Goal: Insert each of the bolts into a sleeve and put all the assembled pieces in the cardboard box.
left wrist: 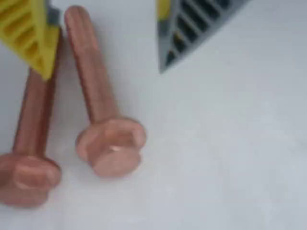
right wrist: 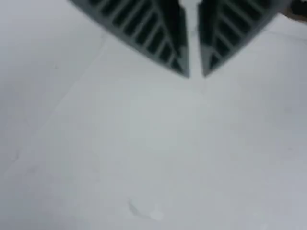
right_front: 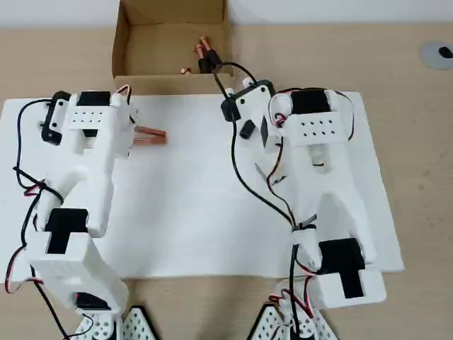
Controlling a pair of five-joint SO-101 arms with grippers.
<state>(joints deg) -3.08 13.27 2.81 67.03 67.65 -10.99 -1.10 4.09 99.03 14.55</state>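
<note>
Wooden counter (right_front: 414, 142), with a white board (right_front: 205, 219) laid on it under both arms.

1. Left arm (right_front: 85, 163): white, over the board's left part.
2. Left tool (left wrist: 105, 69): released, fingers spread wide. A yellow finger (left wrist: 29, 33) is on one side and a grey finger (left wrist: 192, 28) on the other.
3. Bolts (right_front: 150, 134): two, copper, lying flat side by side on the board just beside the left arm's wrist.
   - First bolt (left wrist: 29, 143): the yellow fingertip overlaps its shank. Whether they touch cannot be told.
   - Second bolt (left wrist: 96, 96): lies between the two fingers, close to the yellow one and well apart from the grey one, with its flanged head toward the camera.
4. Cardboard box (right_front: 120, 42): open-topped, on the counter just past the board's far edge.
5. Assembled pieces (right_front: 205, 53): copper with black sleeves, inside the box near its right wall.
6. Right arm (right_front: 325, 163): white, over the board's right part.
7. Right tool (right wrist: 194, 72): clenched, its grey fingers almost meeting with a thin slit between them, low over bare board.
8. Grey disc (right_front: 435, 53): on the counter at the far right edge.
</note>
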